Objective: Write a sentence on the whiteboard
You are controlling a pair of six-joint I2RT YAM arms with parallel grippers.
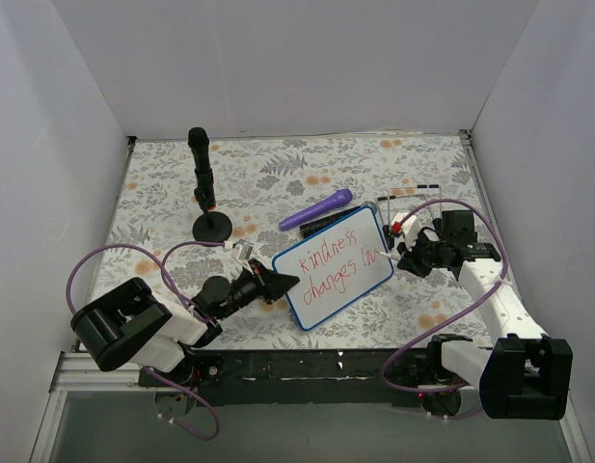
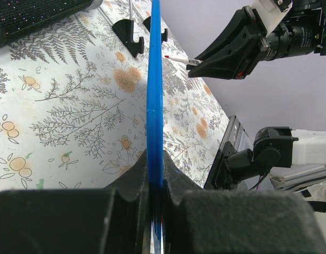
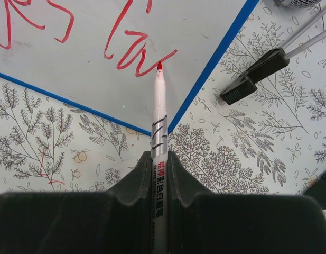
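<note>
Blue-framed whiteboard (image 1: 374, 274), red two-line sentence (image 1: 331, 253), edge tight in left pincer (image 1: 287, 282), red marker (image 3: 159, 116) tight in right pincer (image 3: 159, 159).

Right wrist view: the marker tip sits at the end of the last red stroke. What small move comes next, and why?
Probably move the marker just past that stroke on the whiteboard and start the next letter. The sentence stops at "liv", bare board lies before the blue frame, and the left gripper clamps the board's edge.
</note>
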